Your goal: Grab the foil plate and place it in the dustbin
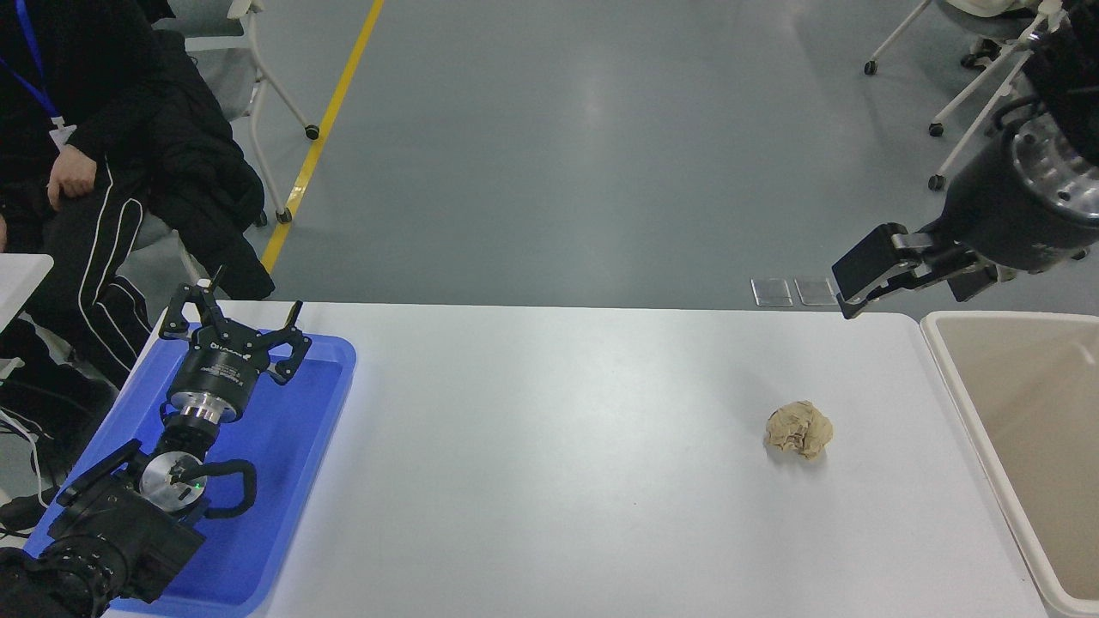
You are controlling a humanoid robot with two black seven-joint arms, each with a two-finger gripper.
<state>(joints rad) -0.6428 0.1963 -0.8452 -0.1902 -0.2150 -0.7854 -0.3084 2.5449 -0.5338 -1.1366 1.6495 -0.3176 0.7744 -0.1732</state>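
The foil plate is out of view. The dustbin (977, 429), a beige bin with a thick pale rim, stands at the table's right edge, and what shows of its inside is bare. My right gripper (863, 279) hangs in the air above the table's far right corner, just left of the bin's far corner, carrying nothing that I can see. My left gripper (230, 316) is parked open over the blue tray (283, 481) at the lower left.
A tan crumpled paper ball (799, 429) lies on the white table (549, 446), right of centre. A person in black sits at the far left (77, 172). Wheeled chairs stand on the floor at the top right.
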